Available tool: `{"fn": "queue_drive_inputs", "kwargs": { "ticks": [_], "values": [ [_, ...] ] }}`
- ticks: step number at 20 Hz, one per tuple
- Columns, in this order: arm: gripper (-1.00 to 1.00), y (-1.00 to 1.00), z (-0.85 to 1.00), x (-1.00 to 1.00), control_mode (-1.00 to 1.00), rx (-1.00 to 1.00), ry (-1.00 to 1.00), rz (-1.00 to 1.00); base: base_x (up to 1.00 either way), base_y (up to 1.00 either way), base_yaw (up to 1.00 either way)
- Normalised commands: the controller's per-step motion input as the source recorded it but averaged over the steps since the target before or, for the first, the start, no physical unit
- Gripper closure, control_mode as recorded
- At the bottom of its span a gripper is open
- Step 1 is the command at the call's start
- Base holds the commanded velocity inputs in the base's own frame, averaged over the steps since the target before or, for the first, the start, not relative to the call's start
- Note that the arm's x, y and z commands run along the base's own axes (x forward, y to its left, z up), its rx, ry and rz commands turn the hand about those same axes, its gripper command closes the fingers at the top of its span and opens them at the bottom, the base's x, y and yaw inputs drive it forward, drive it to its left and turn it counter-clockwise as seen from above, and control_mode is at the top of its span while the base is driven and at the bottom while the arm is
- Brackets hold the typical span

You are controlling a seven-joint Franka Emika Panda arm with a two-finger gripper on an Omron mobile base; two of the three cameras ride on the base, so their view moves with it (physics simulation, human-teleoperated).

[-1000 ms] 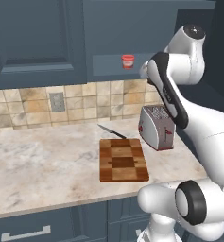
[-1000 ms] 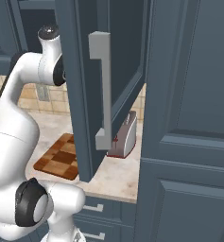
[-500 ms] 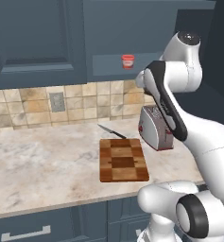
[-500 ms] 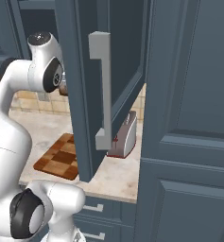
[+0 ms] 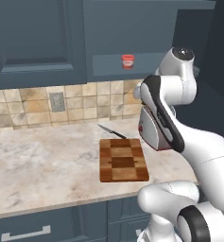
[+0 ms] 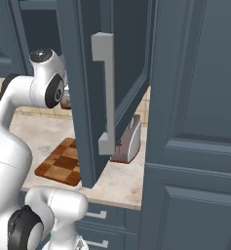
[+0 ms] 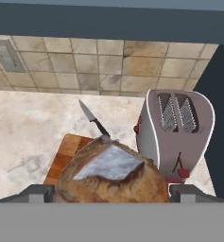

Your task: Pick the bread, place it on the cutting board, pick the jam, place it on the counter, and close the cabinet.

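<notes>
The bread (image 7: 112,175) is held between the wide-set jaws of the gripper (image 7: 111,193), apparently above the near part of the cutting board (image 5: 123,160). It should be lowered squarely onto the board centre, clear of the knife (image 7: 94,119), before release.

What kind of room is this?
It looks like a kitchen: a toaster and a cutting board sit on a stone counter, with blue cabinets above a tiled wall.

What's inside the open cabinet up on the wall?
A small red jam jar stands on the cabinet shelf. The rest of the inside looks empty in the left base view, though the arm covers the right end of the shelf; the open door blocks the inside in the right base view.
</notes>
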Motion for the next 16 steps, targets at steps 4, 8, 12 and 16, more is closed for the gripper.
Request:
{"fn": "queue_drive_inputs", "kwargs": {
  "ticks": [4, 8, 12, 16],
  "values": [
    [1.00, 0.08, -0.42, 0.00, -1.00, 0.00, 0.00, 0.00, 0.00, 0.00, 0.00],
    [1.00, 0.09, -0.50, 0.00, -1.00, 0.00, 0.00, 0.00, 0.00, 0.00, 0.00],
    [1.00, 0.08, -0.53, -0.01, -1.00, 0.00, 0.00, 0.00, 0.00, 0.00, 0.00],
    [1.00, 0.11, -0.53, 0.00, -1.00, 0.00, 0.00, 0.00, 0.00, 0.00, 0.00]
  ]
}}
